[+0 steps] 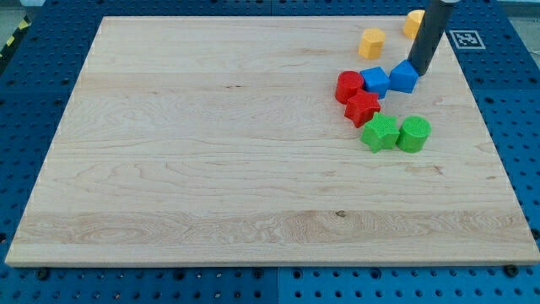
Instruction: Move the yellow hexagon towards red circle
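The yellow hexagon [371,42] lies near the board's top right. The red circle [346,87] sits below it and a little to the left, against a blue block [375,81]. My tip [419,74] is at the right side of a second blue block [403,78], touching or nearly touching it. The tip is to the right of and below the yellow hexagon, apart from it. The rod hides part of another yellow block [412,23] at the top edge.
A red star [362,109] lies just below the red circle. A green star [380,133] and a green circle [413,134] sit side by side below that. The wooden board [211,152] rests on a blue perforated table.
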`<state>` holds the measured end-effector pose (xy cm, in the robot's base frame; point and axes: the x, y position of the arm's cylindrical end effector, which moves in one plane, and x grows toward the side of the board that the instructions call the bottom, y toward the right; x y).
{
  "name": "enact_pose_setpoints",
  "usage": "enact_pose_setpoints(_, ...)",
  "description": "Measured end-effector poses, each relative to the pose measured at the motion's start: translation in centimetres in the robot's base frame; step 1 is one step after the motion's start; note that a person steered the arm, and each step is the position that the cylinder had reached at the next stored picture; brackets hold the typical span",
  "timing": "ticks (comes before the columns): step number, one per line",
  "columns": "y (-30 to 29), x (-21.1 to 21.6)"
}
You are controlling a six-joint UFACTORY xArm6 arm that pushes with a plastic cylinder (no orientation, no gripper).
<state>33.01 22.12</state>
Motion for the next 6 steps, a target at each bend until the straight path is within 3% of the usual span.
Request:
enact_pose_setpoints(2, 0.9, -5.0)
enact_pose_setpoints(3, 1.6, -5.1)
enact_pose_setpoints(6, -7.0, -8.1)
